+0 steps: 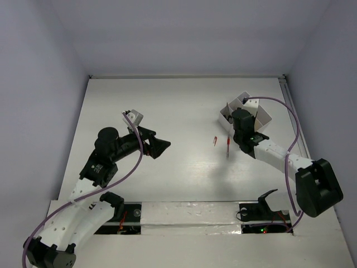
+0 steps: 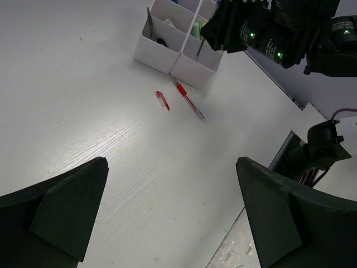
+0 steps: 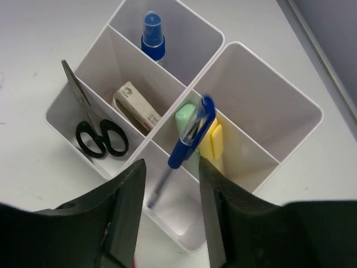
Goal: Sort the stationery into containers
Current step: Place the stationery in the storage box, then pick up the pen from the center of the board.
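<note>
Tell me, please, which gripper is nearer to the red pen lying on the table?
Right. The right gripper is over the organizer tray, just beyond the red pen; the left gripper is far off to its left.

Overhead, two wrist views toward tray (image 2: pixel 162 56)

Tray (image 1: pixel 263 116) partly behind right arm (image 1: pixel 273 152)
</note>
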Robot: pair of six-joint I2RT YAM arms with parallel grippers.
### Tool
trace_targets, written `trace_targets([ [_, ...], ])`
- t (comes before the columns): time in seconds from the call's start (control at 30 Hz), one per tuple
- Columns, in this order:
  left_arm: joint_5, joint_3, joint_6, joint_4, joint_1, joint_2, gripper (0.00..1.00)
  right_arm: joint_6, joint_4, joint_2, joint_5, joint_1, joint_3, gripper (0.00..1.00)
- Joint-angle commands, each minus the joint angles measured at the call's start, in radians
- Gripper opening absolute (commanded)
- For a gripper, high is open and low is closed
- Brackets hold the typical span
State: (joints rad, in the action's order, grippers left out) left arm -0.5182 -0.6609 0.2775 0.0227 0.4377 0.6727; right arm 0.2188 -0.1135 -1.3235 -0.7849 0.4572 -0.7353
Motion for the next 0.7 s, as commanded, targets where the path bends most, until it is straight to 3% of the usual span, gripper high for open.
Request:
trace_targets([
  [0.0,-0.009,-0.045,-0.011,-0.024,0.004,-0.002,0.99,0.036,0.018,0.007,-0.002,-0.008,-0.013,0.52],
  [0.1,-0.008,-0.045,-0.011,-0.024,0.004,-0.001,0.99,0.036,0.057,0.032,0.018,-0.008,-0.041,0.63],
  [0.23,-0.005,-0.046,-0.011,-0.024,0.004,-0.002,0.99,0.056,0.145,0.087,0.044,-0.008,-0.079,0.63],
  [0.47,0.015,-0.051,-0.012,0.002,0.004,0.001,0.99,0.246,0.412,0.280,0.289,0.017,-0.034,0.48],
  [0.53,0.020,-0.052,-0.012,0.003,0.004,0.002,0.99,0.296,0.410,0.346,0.370,0.046,0.025,0.38],
  [0.67,0.021,-0.052,-0.012,0.003,0.004,0.013,0.99,0.352,0.394,0.383,0.420,0.116,0.138,0.29],
])
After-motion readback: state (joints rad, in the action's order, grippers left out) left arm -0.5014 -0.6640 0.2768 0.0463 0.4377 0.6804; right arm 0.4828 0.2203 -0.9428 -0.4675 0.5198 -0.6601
